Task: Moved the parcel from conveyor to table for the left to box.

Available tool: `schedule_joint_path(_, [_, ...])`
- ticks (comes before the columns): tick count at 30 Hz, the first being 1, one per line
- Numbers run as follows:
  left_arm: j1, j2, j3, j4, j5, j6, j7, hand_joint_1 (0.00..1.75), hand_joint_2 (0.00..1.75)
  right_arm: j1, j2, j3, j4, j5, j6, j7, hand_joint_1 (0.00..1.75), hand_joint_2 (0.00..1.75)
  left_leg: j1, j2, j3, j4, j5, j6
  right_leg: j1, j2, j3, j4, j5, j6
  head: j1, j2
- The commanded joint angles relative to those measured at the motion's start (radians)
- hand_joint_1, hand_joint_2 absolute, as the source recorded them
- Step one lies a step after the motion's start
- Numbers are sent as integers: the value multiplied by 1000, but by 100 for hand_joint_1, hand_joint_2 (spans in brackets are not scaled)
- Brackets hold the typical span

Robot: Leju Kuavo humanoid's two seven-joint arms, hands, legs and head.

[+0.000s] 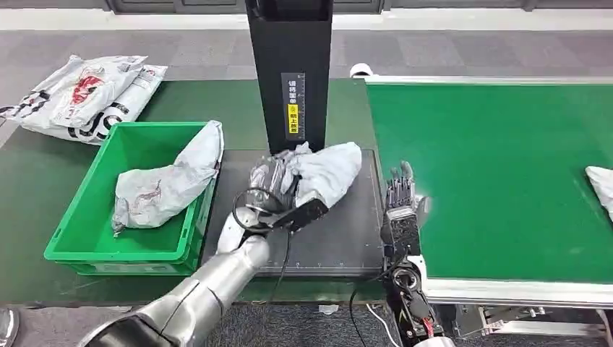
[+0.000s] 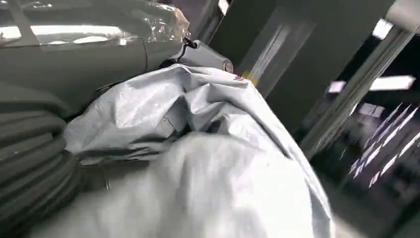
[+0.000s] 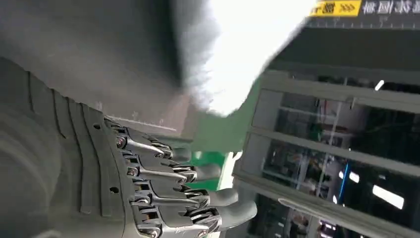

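Observation:
A crumpled grey parcel (image 1: 322, 170) is held up above the dark platform (image 1: 340, 242) in front of the black post. My left hand (image 1: 266, 189) grips its near left end, with the fingers sunk in the folds. In the left wrist view the parcel (image 2: 198, 148) bulges right against the hand's ribbed cover (image 2: 29, 163). My right hand (image 1: 402, 201) hovers at the conveyor's left edge, right of the platform, with its fingers straight and apart and nothing in them. The right wrist view shows the same hand (image 3: 163, 188) empty.
A green bin (image 1: 72, 246) left of the platform holds another grey parcel (image 1: 166, 184). More parcels (image 1: 87, 94) lie at the table's back left. The black post (image 1: 289, 72) stands behind the platform. One parcel (image 1: 601, 189) sits at the right edge of the green conveyor (image 1: 499, 181).

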Motion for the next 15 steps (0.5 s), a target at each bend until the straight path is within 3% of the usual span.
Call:
schedule_joint_path(1, [-75,-10,178,-51,-16,5,3,175,175,-50,6,-56,51,-4,2,3,0,0,0,2,0,0,0,0,0,1,-1,0,0,0,0,0])
schedule_joint_path(12, [-75,-10,178,-51,-16,5,3,175,175,-50,6,-56,51,-4,2,3,0,0,0,2,-1,0,0,0,1,0,-1,-1,0,-1,0,0])
schedule_joint_path(15, [-72,-36,337,-212,-244,5,6,175,175,-27,5,-70,12,-8,-16,8,0,0,0,2,-3,1,0,0,1,1,-3,0,0,0,0,0])
